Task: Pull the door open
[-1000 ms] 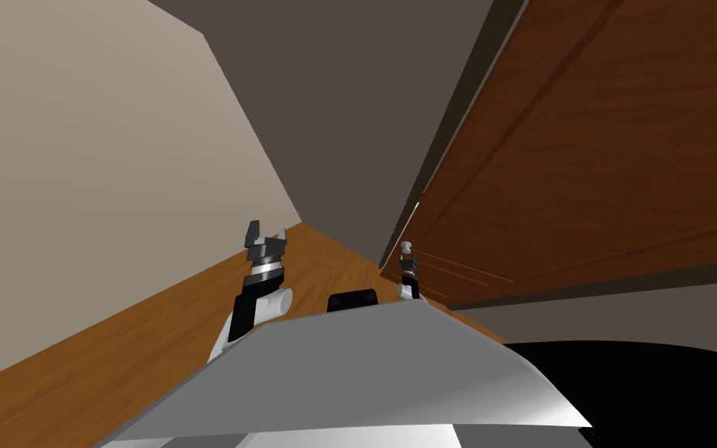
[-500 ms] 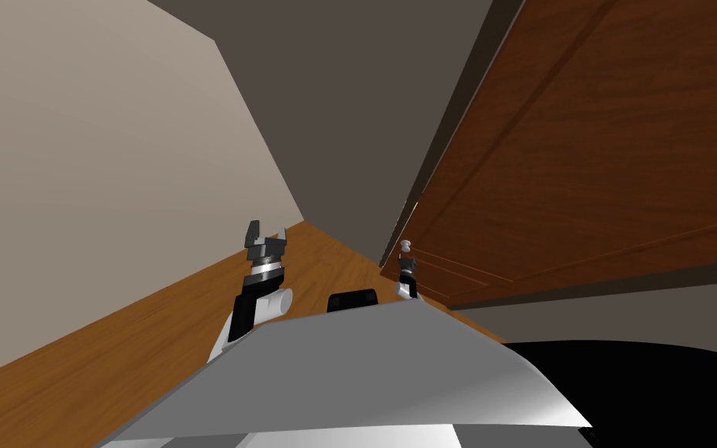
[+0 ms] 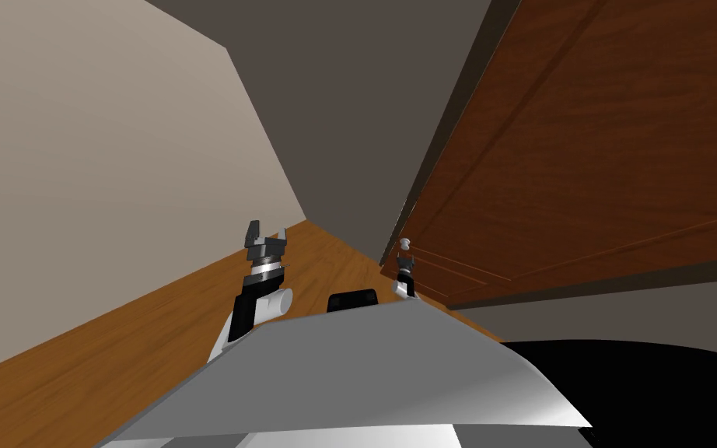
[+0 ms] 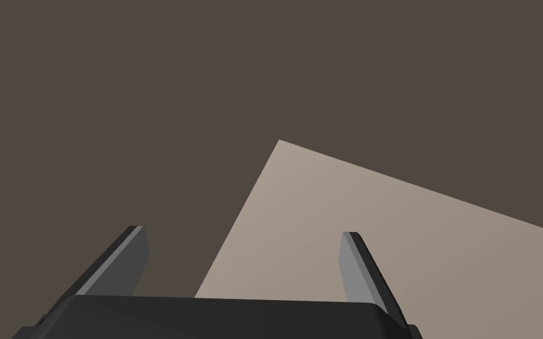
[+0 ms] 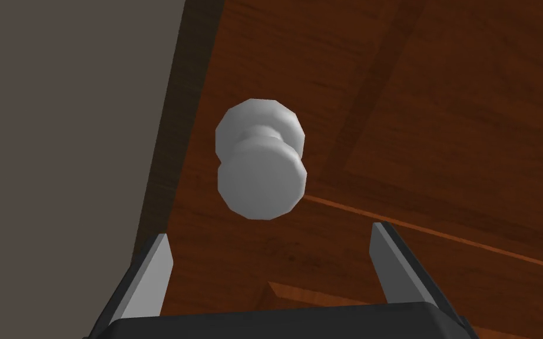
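Note:
A dark brown panelled wooden door (image 3: 582, 155) fills the right of the head view, with a pale grey round knob (image 3: 404, 243) near its free edge. The right wrist view puts the knob (image 5: 261, 166) just beyond my right gripper (image 5: 270, 247), whose fingers stand open on either side and short of it, touching nothing. In the head view my right gripper (image 3: 404, 264) sits directly under the knob. My left gripper (image 3: 265, 233) is raised left of centre, open and empty (image 4: 244, 259).
A beige wall (image 3: 77, 194) runs along the left and a dark grey wall (image 3: 334, 117) closes the far end. Brown wood floor (image 3: 116, 342) lies between them. The dark door frame (image 3: 442, 148) borders the door's free edge. A black area (image 3: 645, 389) shows at bottom right.
The whole head view has shifted slightly, so my head or base has turned a little. The right gripper and knob have edged a touch leftward and upward. The left arm has kept still.

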{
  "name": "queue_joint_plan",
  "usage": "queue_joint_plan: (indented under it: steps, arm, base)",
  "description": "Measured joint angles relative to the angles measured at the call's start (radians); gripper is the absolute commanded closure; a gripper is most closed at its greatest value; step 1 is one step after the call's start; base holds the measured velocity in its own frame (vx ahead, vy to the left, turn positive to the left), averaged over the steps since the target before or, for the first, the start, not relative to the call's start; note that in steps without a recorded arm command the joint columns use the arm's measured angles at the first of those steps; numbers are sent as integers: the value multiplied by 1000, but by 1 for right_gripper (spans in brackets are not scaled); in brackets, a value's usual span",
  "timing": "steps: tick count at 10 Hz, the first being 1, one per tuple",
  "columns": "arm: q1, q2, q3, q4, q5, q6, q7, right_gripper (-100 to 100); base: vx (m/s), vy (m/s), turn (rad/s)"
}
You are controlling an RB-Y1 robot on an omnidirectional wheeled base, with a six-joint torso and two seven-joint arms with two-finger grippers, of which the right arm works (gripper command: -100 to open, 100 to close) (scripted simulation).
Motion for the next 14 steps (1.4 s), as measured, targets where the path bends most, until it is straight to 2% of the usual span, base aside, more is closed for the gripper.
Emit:
queue_joint_plan:
  steps: [8,11,12,14]
  arm:
    - [-18,33,25,-17,-86,9,-193,-100]
    - [-17,42,31,-27,-105,13,-232,-100]
    - [-22,26,32,-2,-105,4,-249,-100]
    - [4,-17,33,-11,-109,11,-294,-100]
  base:
    - [-69,-3,35]
    - [-20,-6,19]
    - [191,-10,41]
    - [202,15,29]
